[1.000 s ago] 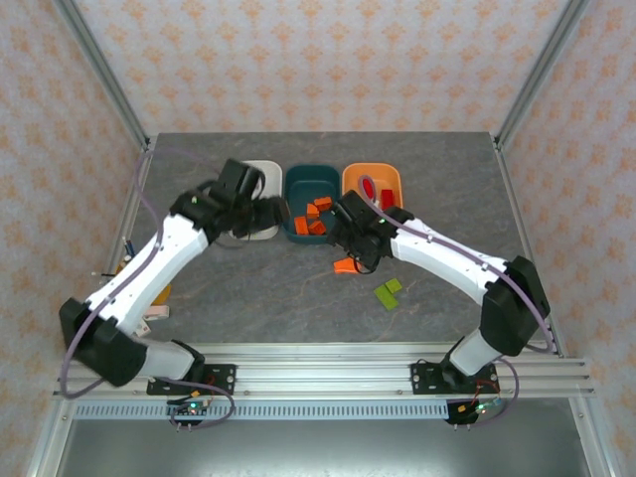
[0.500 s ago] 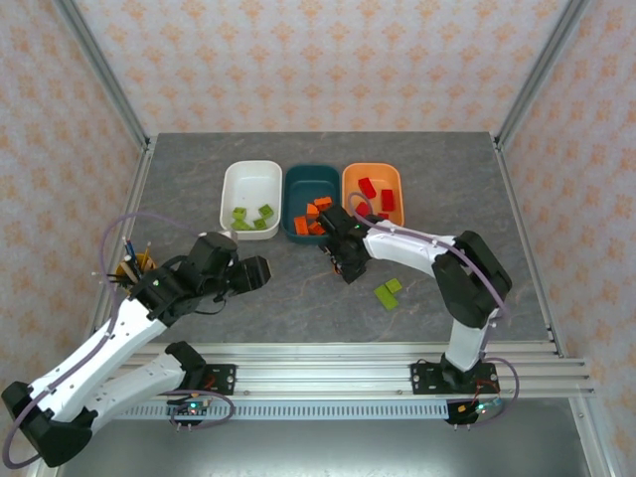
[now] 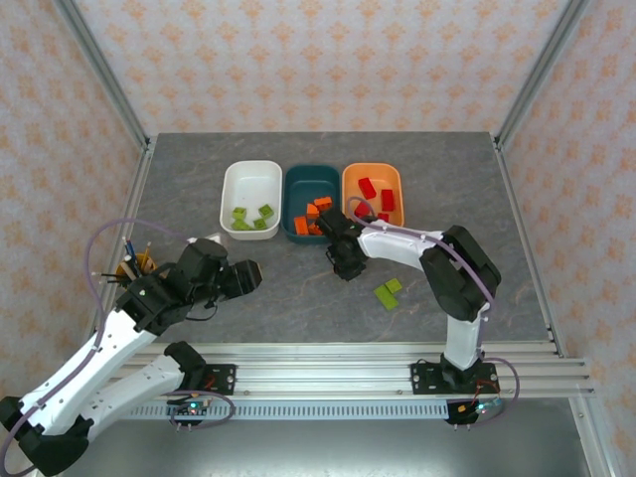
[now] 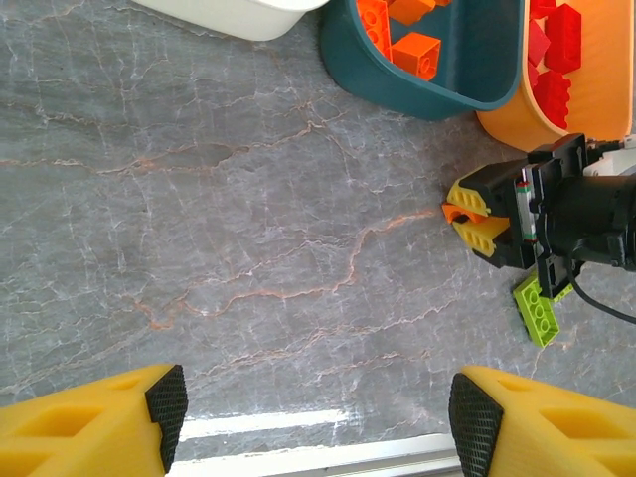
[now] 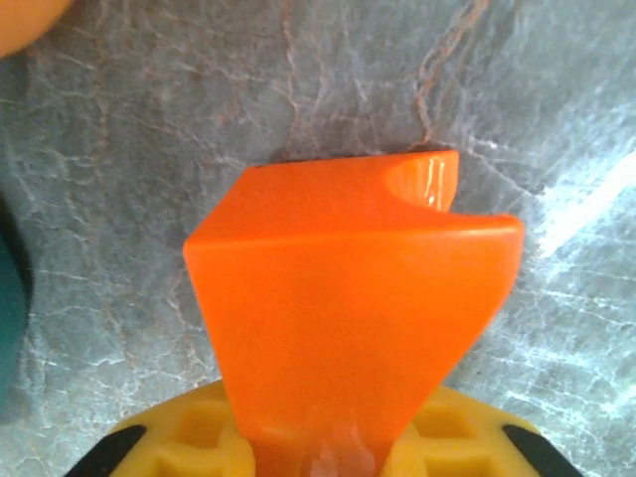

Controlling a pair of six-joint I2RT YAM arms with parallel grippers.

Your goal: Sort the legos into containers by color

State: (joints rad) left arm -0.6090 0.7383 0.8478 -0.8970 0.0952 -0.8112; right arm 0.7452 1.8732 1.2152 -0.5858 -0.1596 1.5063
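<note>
- Grip first: your right jaws are closed on an orange lego [image 5: 348, 308]. It is pinched between the yellow fingers [image 4: 479, 234] low over the desk [image 3: 199, 179], at 6 o'clock of the dark teal tub [image 3: 312, 179].
- Your left jaws stand wide with nothing between them. They hover above bare desk at 9 o'clock of the right jaws, well apart from the tubs.
- You have three tubs in a row toward 12 o'clock on the desk: the white tub [image 3: 250, 167] at the 9 o'clock end, the teal one in the middle, and the orange tub [image 3: 373, 168] at the 3 o'clock end.
- You find lime green legos [image 3: 251, 216] in the white tub, orange legos [image 3: 310, 221] in the teal one and red legos [image 3: 378, 194] in the orange one.
- Two loose green legos [image 3: 389, 292] lie on the desk just beside each other, at 4 o'clock of your right jaws.
</note>
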